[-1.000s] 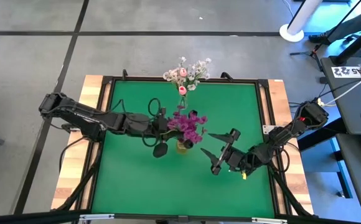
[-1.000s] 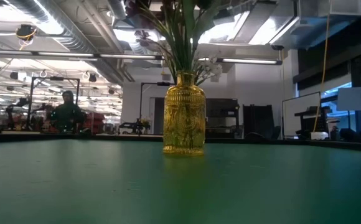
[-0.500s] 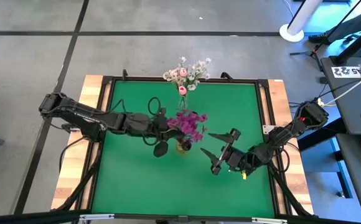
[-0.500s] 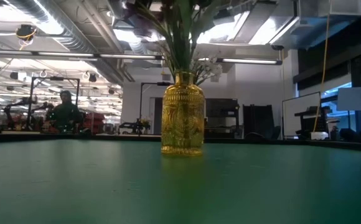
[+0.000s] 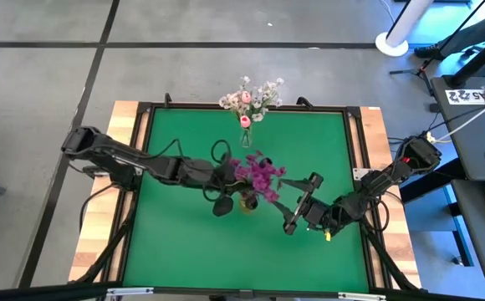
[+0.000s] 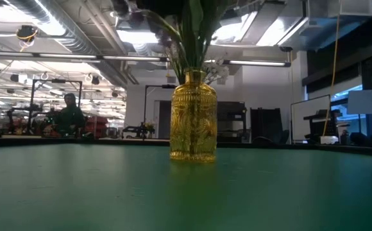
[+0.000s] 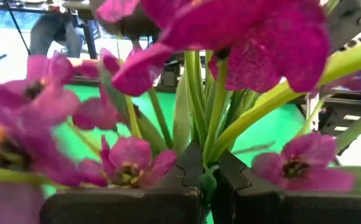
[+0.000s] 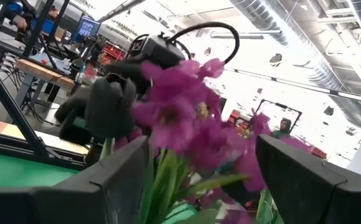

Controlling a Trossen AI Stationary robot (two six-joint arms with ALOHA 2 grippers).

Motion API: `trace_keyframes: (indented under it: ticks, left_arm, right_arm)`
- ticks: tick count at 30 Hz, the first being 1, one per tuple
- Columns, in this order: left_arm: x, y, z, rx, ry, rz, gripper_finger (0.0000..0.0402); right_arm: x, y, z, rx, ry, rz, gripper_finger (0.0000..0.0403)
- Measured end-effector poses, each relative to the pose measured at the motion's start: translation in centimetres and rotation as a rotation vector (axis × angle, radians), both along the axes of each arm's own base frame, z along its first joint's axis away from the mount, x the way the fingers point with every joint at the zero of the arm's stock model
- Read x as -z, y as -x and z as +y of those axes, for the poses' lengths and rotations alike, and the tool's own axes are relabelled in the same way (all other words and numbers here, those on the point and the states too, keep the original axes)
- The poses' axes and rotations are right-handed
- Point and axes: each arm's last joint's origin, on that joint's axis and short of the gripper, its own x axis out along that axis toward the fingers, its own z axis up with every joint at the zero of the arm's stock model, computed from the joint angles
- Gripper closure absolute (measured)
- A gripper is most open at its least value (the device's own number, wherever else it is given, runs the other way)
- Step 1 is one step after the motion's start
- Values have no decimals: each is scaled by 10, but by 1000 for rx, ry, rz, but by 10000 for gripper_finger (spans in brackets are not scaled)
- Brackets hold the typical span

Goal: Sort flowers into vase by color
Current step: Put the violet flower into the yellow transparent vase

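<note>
From above, the purple flowers (image 5: 257,174) are seen bunched over a yellow vase (image 5: 247,201) near the middle of the green table (image 5: 176,242), with the left gripper (image 5: 228,176) reaching in at their stems from the left and the right gripper (image 5: 286,204) just to the right of the vase, its fingers spread apart. A second cluster of white and pink flowers (image 5: 250,100) is seen at the table's far edge. In the low view the gold ribbed vase (image 6: 193,124) is shown standing upright on the table, green stems (image 6: 191,38) rising from its neck; neither gripper is seen here, and a person (image 6: 69,117) is visible far behind. In the left wrist view, the two dark fingers (image 7: 180,186) are shown clamped together on a green stem (image 7: 207,182) among magenta blossoms (image 7: 131,163). In the right wrist view, wide-apart fingers (image 8: 121,171) frame the purple blossoms (image 8: 180,118), nothing being held, with the other arm's dark gripper (image 8: 106,106) seen behind them.
</note>
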Motion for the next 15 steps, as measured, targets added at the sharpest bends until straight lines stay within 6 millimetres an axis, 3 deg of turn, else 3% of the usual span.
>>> trace_keyframes:
  ticks: [7, 15]
  left_arm:
    - [7, -4, -1, 1, -5, 22, 395]
    - [11, -2, -1, -1, -10, 63, 344]
  right_arm:
    - [0, 0, 0, 2, -1, 1, 109]
    - [0, 0, 0, 3, -1, 1, 109]
